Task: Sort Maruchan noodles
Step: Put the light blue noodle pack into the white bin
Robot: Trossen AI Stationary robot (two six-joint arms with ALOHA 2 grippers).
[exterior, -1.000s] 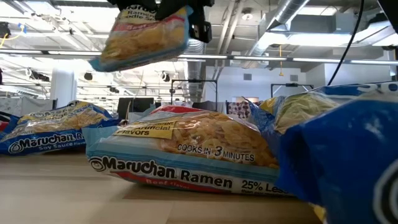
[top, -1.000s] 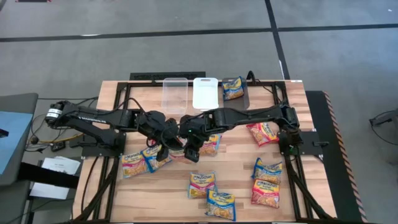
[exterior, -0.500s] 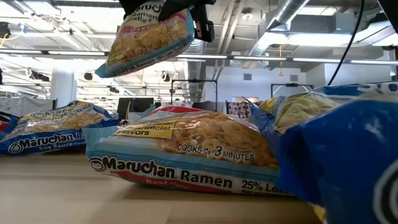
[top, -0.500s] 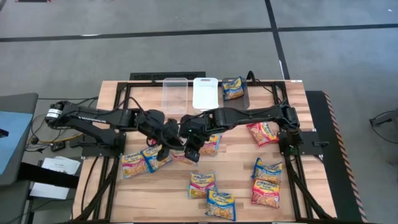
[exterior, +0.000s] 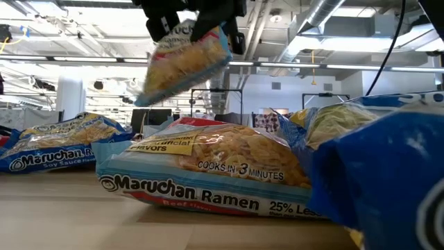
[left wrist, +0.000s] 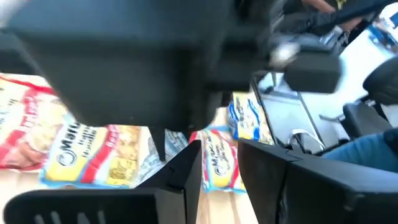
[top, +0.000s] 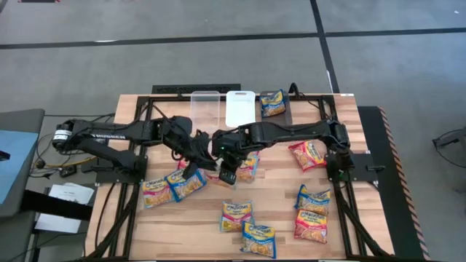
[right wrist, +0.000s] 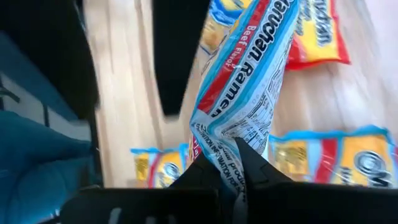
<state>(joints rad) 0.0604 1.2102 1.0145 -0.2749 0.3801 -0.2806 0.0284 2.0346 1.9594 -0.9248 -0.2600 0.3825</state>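
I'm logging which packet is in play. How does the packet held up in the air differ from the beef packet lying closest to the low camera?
The lifted packet hangs tilted above the table, pinched at one edge by the right end effector; the beef packet lies flat on the wood, untouched. The lifted packet shows its back and edge in the wrist view; the lying one shows its printed front. Both are Maruchan beef ramen with red bands.

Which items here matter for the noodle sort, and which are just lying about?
Job:
- Beef packet, pinched by right gripper, off the table
- Left gripper, open beside it
- Other noodle packets
- Clear bin, white bin

Lying about:
- Papers off the table's left
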